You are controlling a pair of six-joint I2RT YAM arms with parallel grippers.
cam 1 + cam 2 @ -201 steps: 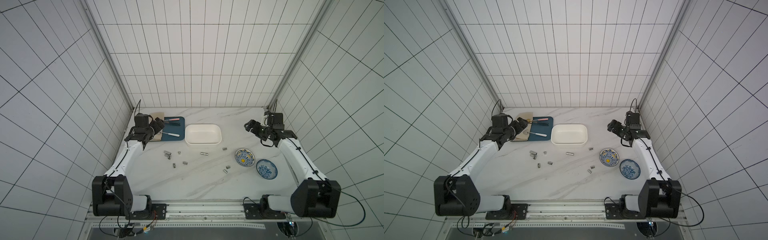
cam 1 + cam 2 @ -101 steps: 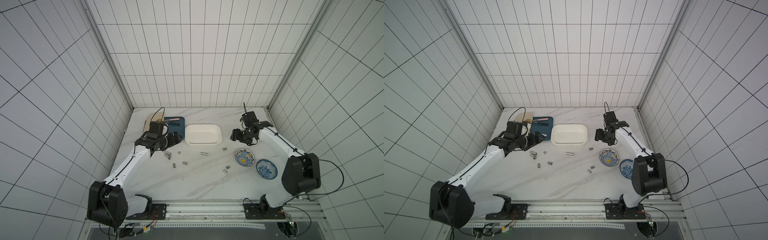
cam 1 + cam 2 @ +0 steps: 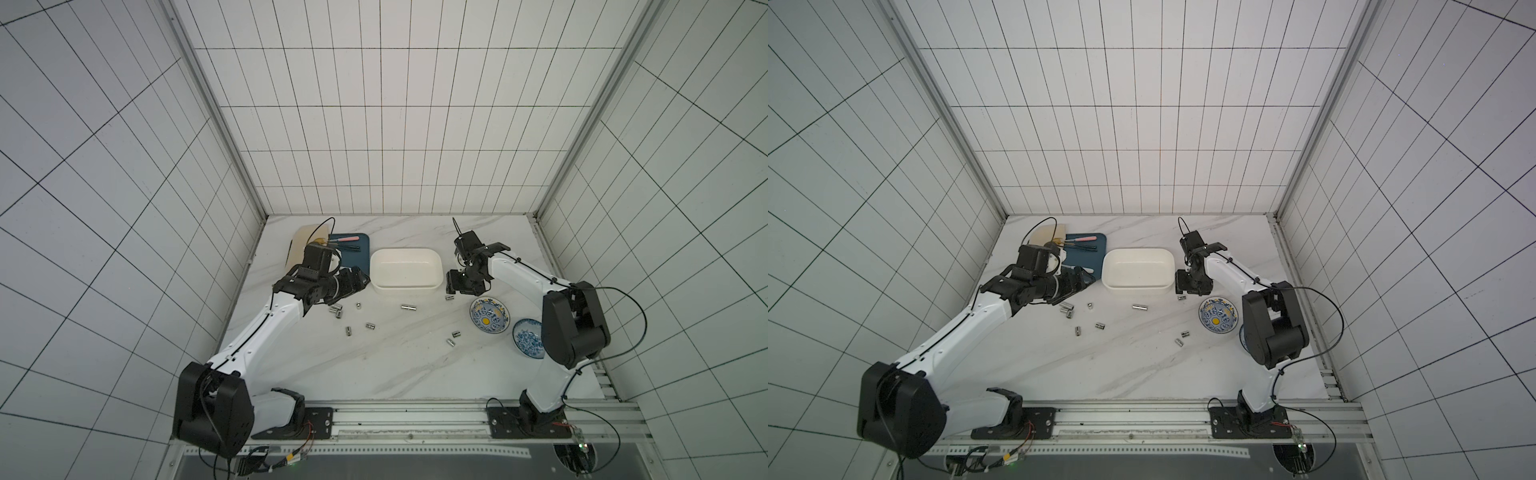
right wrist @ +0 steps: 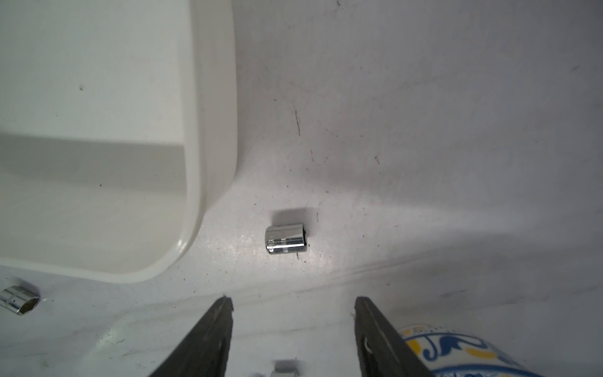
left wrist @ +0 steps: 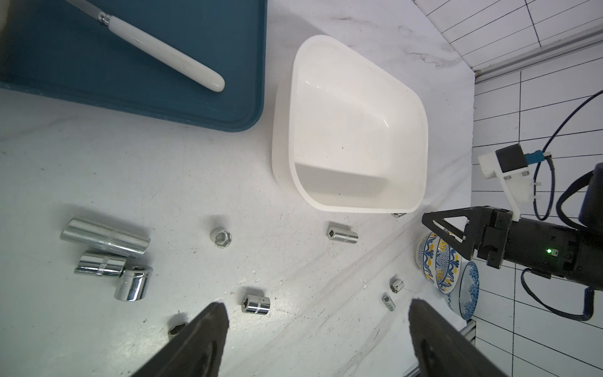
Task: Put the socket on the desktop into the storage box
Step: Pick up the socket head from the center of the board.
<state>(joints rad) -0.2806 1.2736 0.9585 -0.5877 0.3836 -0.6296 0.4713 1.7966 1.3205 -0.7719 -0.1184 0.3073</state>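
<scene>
Several chrome sockets lie scattered on the white marble desktop in front of the empty white storage box. One short socket lies on its side just off the box's right front corner. My right gripper hangs open right over that socket, with nothing between its fingers. My left gripper stands wide open and empty above the left group of sockets, with a single socket near one fingertip. In both top views it sits over the tray's front edge, left of the box.
A dark-blue tray with tools and a pale board lie at the back left. Two blue-patterned plates stand right of the right gripper. More sockets lie mid-table.
Both arms have swung in from the back corners toward the box. The left now hovers over the left sockets, the right has dropped over the socket by the box, its jaws narrower.
</scene>
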